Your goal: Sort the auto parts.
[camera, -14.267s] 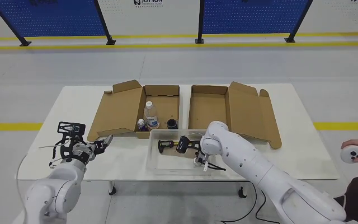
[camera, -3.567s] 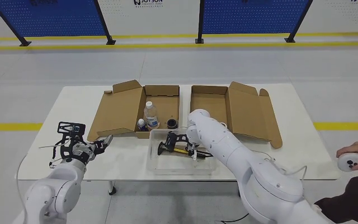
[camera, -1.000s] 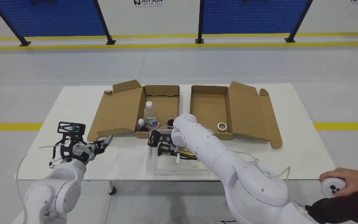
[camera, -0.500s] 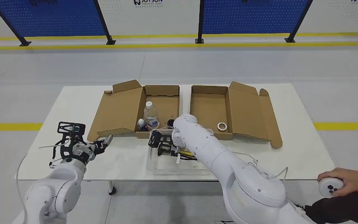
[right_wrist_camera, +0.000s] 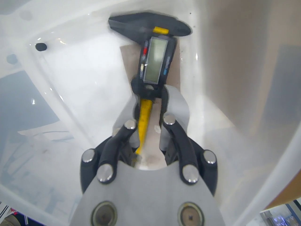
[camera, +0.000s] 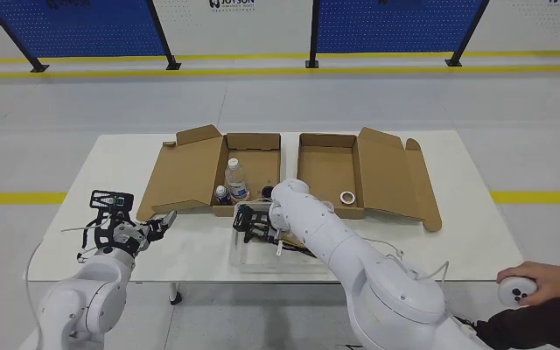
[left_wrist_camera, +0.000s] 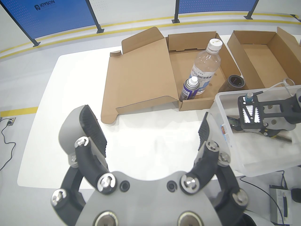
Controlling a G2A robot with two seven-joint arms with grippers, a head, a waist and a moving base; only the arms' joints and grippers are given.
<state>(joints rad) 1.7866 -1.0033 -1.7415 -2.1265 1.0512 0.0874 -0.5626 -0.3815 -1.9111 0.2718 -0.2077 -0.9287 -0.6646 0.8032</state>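
Right hand (right_wrist_camera: 149,99) inside clear plastic bin (left_wrist_camera: 235,156), fingers closing on black-and-yellow digital caliper (right_wrist_camera: 155,62). Left hand (left_wrist_camera: 148,130) spread wide, empty, above near-left white surface (left_wrist_camera: 58,118).

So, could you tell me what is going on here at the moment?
The right end effector is down inside the clear plastic bin, closing on a black digital caliper with a yellow beam. The left end effector hangs open over the white table at its left side, holding nothing.

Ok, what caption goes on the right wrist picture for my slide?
Right pincer closing on a digital caliper inside the clear plastic bin.
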